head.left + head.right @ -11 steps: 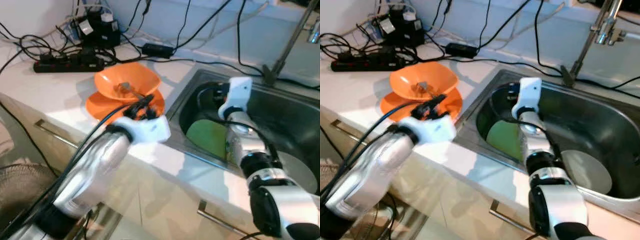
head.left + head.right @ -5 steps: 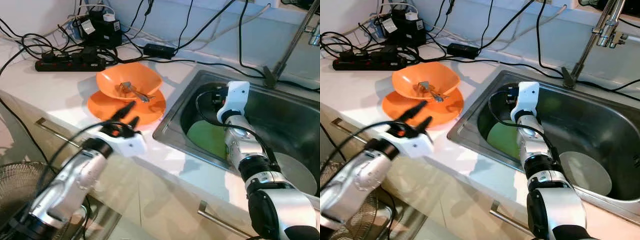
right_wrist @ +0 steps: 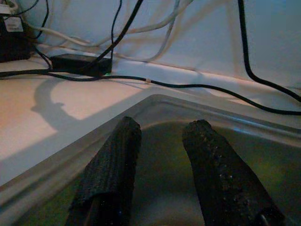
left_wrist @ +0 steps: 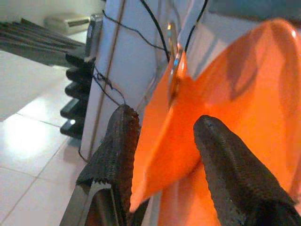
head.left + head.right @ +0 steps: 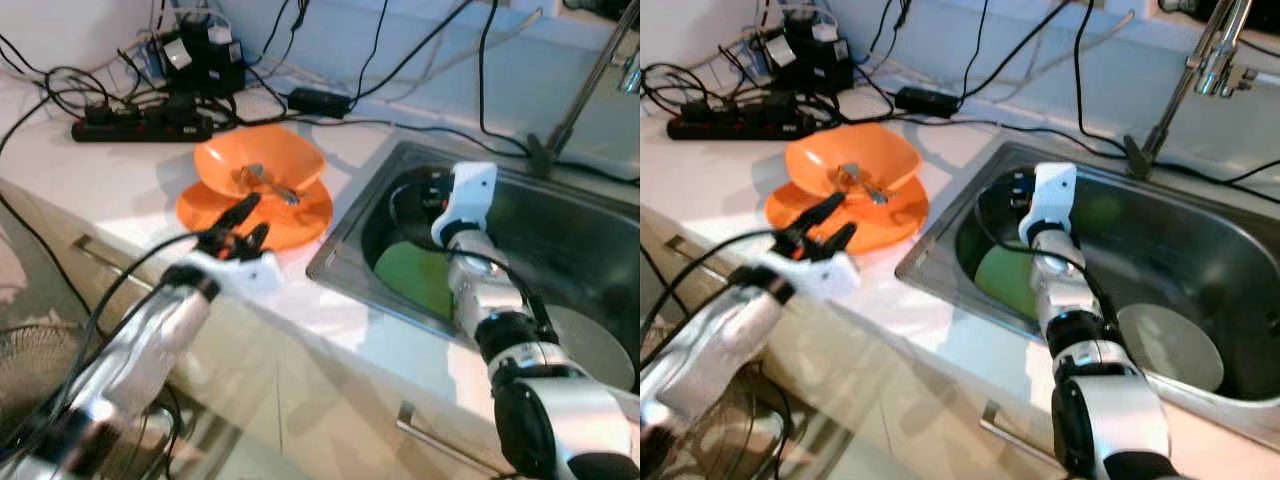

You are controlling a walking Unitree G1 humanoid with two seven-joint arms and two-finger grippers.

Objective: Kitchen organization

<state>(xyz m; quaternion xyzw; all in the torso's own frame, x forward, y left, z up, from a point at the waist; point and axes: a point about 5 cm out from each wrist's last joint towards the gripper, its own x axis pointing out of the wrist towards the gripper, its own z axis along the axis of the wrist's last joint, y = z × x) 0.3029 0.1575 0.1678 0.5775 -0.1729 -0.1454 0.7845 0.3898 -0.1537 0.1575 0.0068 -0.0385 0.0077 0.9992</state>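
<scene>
My left gripper is open at the orange bowl. It looks light and slippery, so I'd pinch its rim. My right gripper is open in the sink, holding nothing.

Setting: home kitchen. Evidence: stainless steel sink sunk into pale table; chrome faucet at sink's rear edge. Dishware: orange bowl stacked on orange plate, utensil lying in bowl; green plate and grey plate inside sink basin. Below table: cream cabinet fronts with metal bar handle. Rear of table: black power strip, adapters, tangle of black cables along light wall. Pedestal fan grille on floor beside cabinets.
</scene>
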